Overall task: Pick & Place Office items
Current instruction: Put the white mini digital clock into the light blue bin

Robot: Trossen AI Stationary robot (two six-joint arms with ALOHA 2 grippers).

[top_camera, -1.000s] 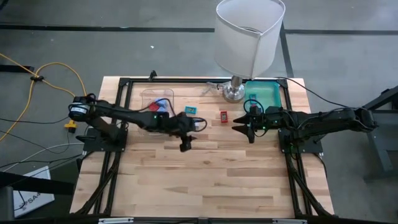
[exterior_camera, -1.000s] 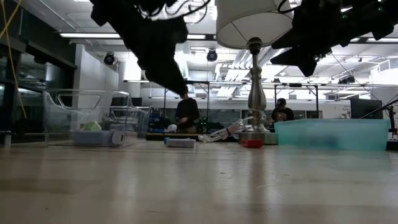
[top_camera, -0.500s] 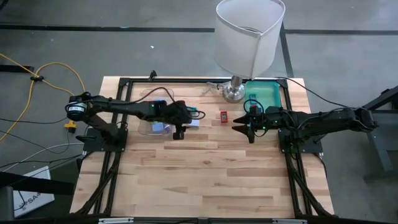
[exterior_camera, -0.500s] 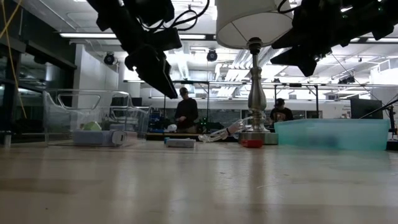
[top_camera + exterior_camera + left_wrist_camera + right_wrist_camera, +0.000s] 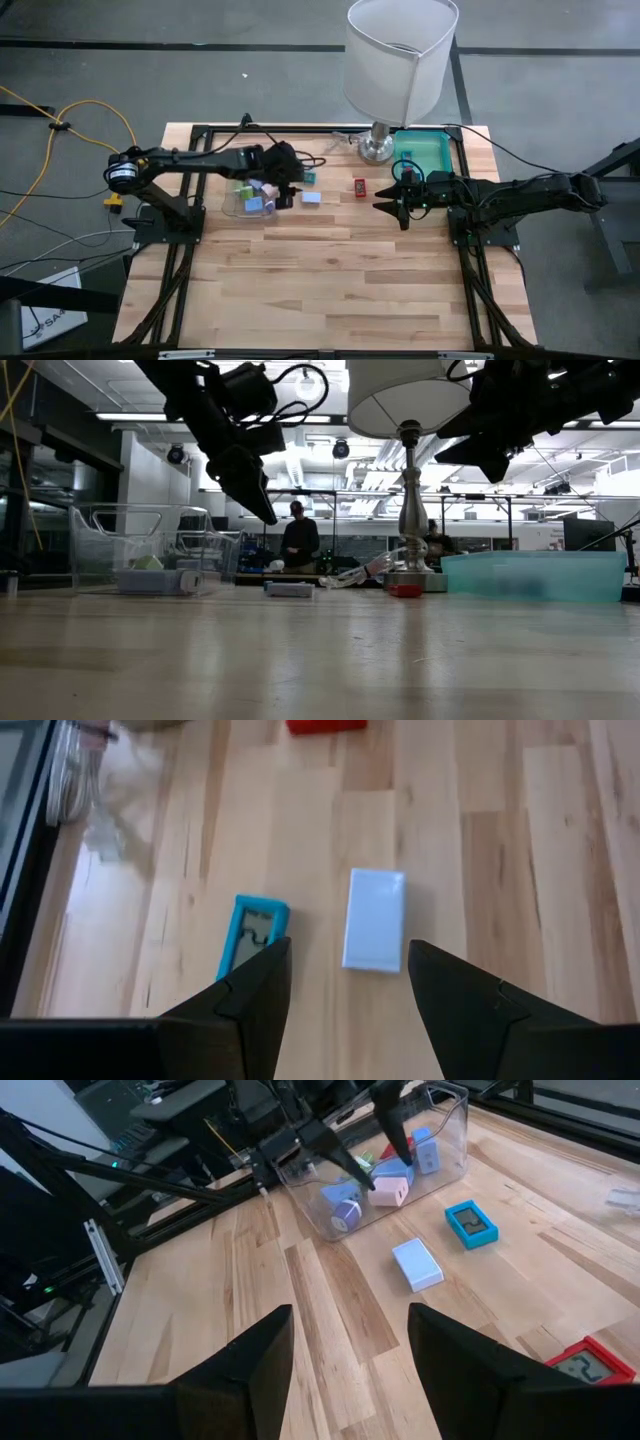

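Note:
My left gripper (image 5: 287,192) is open and empty. It hangs above the right end of a clear bin (image 5: 243,200) that holds several small pieces. A light blue block (image 5: 375,918) and a teal piece (image 5: 250,935) lie on the wood just past its fingers, and a red piece (image 5: 359,185) lies farther right. The block also shows in the high view (image 5: 311,197), as does the teal piece (image 5: 308,176). My right gripper (image 5: 385,207) is open and empty. It hovers right of the red piece, in front of the teal tray (image 5: 424,152).
A big lamp with a white shade (image 5: 400,55) stands on its metal base (image 5: 377,150) at the far edge, next to the teal tray. The near half of the wooden table (image 5: 330,290) is bare wood. People stand in the room behind the table (image 5: 298,540).
My left gripper has swung from the middle of the table toward the far edge and a little left, ending over the clear bin's right end. It has stayed open. The light blue block, which the arm covered in the high view, now shows. My right arm has kept still.

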